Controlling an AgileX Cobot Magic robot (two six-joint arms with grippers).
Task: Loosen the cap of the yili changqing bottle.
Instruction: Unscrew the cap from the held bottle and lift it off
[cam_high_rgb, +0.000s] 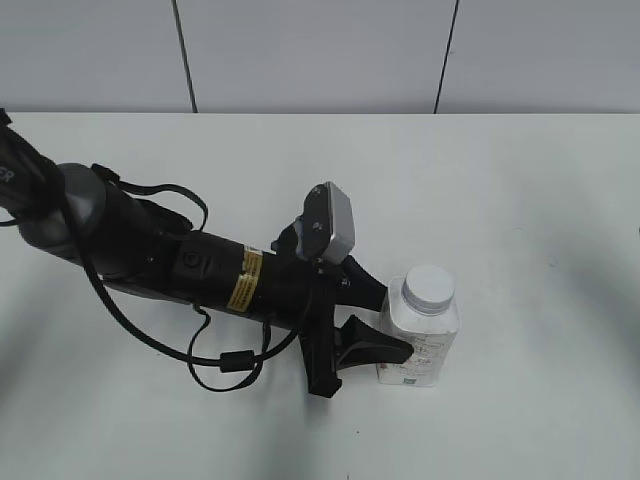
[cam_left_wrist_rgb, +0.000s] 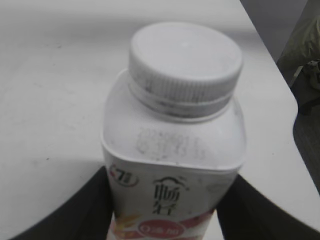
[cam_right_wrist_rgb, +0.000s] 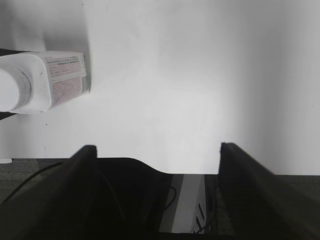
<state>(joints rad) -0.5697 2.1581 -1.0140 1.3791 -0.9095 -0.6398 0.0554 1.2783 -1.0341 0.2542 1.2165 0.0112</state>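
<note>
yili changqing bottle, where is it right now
The yili changqing bottle stands upright on the white table, right of centre near the front edge in the exterior view, between the left gripper's fingers, its cap on.

The yili changqing bottle (cam_left_wrist_rgb: 172, 165) looks like matt white plastic, smooth, with a faintly scuffed shoulder and a printed label. Its cap (cam_left_wrist_rgb: 185, 67) is white plastic, flat and smooth on top, ribbed at the rim. The table (cam_high_rgb: 520, 180) is smooth matt white. The left gripper (cam_high_rgb: 385, 318) looks like matt black plastic.
</note>
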